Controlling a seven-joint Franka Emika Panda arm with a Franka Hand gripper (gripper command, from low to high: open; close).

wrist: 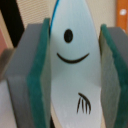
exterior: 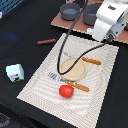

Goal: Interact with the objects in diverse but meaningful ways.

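Filling the wrist view, one white oblong piece [wrist: 72, 60] stands between the two green-padded fingers [wrist: 36, 75] of the gripper [wrist: 72, 75]. Both pads press against its sides, so the pincer is clamped on it. The piece carries a black dot like an eye, a curved black line like a smile, and a few short black strokes lower down.

In the exterior view the white arm [exterior: 107, 22] hangs over the far right of the scene, above the edge of the placemat [exterior: 40, 82]; the held piece itself cannot be made out there. A black cable [exterior: 75, 30] loops down from the arm over the mat.

On the mat, one red tomato [exterior: 66, 91] lies near the closer edge. Just beside it is one fork [exterior: 69, 81] with a wooden handle, its tines pointing toward the exterior view's left. One round wooden plate [exterior: 73, 66] sits just beyond the fork, and one knife [exterior: 91, 61] with a wooden handle lies at the plate's far right side.

Off the mat, on the black tabletop [exterior: 25, 30], one dark brown sausage-like stick [exterior: 46, 41] lies close beside the mat's left edge. One small white carton [exterior: 15, 72] with green-blue print stands nearer the camera at the left, well apart from the mat.

Two grey pots [exterior: 70, 10] stand side by side on a brown board [exterior: 60, 21] at the far edge.
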